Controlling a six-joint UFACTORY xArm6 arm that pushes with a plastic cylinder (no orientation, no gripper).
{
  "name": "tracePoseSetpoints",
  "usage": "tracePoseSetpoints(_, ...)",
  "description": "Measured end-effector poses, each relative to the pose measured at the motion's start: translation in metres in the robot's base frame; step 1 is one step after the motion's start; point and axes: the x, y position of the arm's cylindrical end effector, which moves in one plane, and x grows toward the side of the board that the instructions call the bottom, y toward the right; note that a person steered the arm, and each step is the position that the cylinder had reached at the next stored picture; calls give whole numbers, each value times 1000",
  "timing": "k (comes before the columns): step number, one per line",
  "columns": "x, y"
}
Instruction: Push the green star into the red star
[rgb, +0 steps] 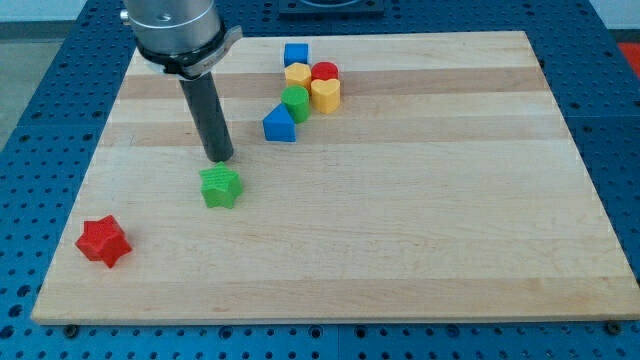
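The green star (221, 186) lies on the wooden board, left of centre. The red star (104, 241) lies near the board's bottom left corner, well apart from the green star. My tip (221, 159) stands just above the green star in the view, close to its upper edge; I cannot tell if it touches. The dark rod rises from the tip toward the view's top left.
A cluster of blocks sits at the top centre: a blue cube (296, 54), a yellow block (298, 74), a red cylinder (325, 73), a yellow heart (326, 94), a green cylinder (295, 103) and a blue triangular block (280, 125). The board's left edge (75, 195) is near the red star.
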Motion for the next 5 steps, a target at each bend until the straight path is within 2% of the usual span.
tracePoseSetpoints(1, 12, 37)
tracePoseSetpoints(3, 66, -9)
tracePoseSetpoints(4, 93, -50)
tracePoseSetpoints(5, 86, -1)
